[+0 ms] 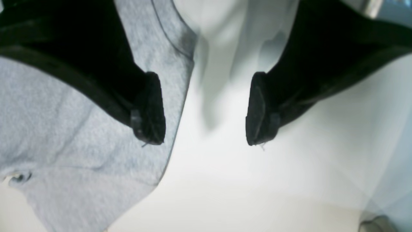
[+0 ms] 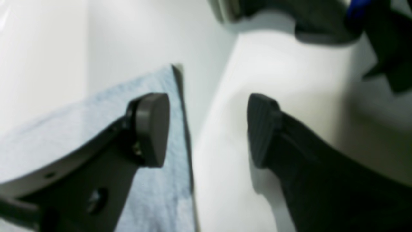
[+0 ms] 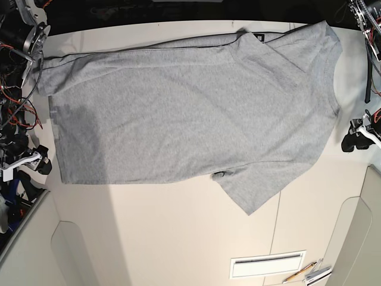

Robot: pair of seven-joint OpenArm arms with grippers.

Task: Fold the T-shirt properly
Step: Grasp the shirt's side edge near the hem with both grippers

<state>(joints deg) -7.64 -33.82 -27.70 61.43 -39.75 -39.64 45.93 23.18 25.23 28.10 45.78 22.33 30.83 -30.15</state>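
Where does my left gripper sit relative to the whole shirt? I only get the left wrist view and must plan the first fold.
Observer: In the base view the left gripper sits off the T-shirt's collar end.
Operator: Is the shirt spread out?
Observer: Yes, flat across the table, one sleeve pointing toward the near edge.
Operator: And the other arm?
Observer: The right gripper is open beside the hem corner, holding nothing.
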